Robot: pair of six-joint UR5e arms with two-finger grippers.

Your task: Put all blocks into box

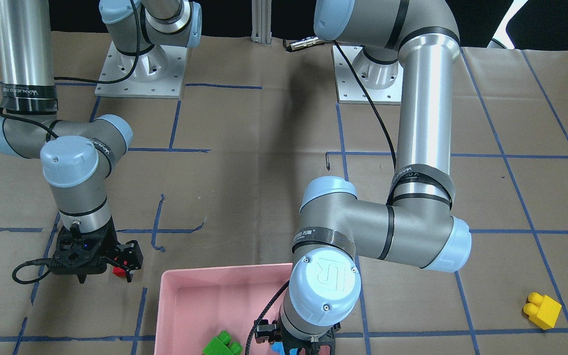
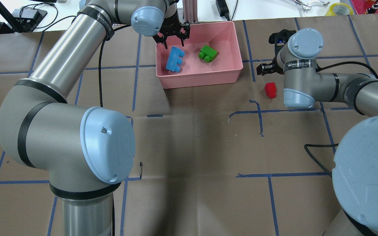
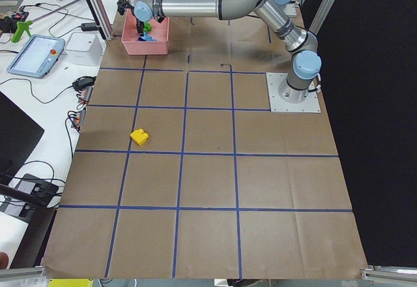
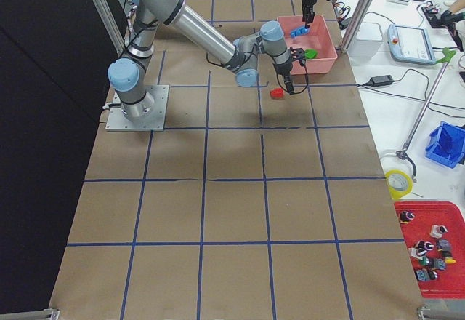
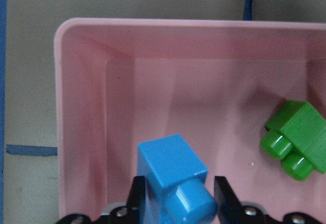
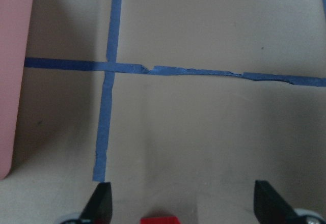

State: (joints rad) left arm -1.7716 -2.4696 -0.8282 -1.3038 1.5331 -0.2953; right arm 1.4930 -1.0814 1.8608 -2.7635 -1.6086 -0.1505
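My left gripper (image 2: 175,44) hangs inside the pink box (image 2: 231,70) and is letting go of the upper end of the light-blue block (image 2: 175,59). In the left wrist view the blue block (image 5: 173,170) fills the gap between the fingers. I cannot tell if its lower end touches the floor. The green block (image 2: 208,54) lies in the box. My right gripper (image 6: 186,208) is open, low over the paper beside the box. The red block (image 6: 160,219) sits on the table between its fingers, at the view's bottom edge. The yellow block (image 1: 543,309) lies alone on the table, far off on my left.
Brown paper with a blue tape grid (image 6: 109,71) covers the table. The box's corner (image 6: 12,81) is close to the right gripper's left finger. A black cable (image 2: 320,149) trails by the right arm. Monitors and tool bins stand beyond the table's far edge.
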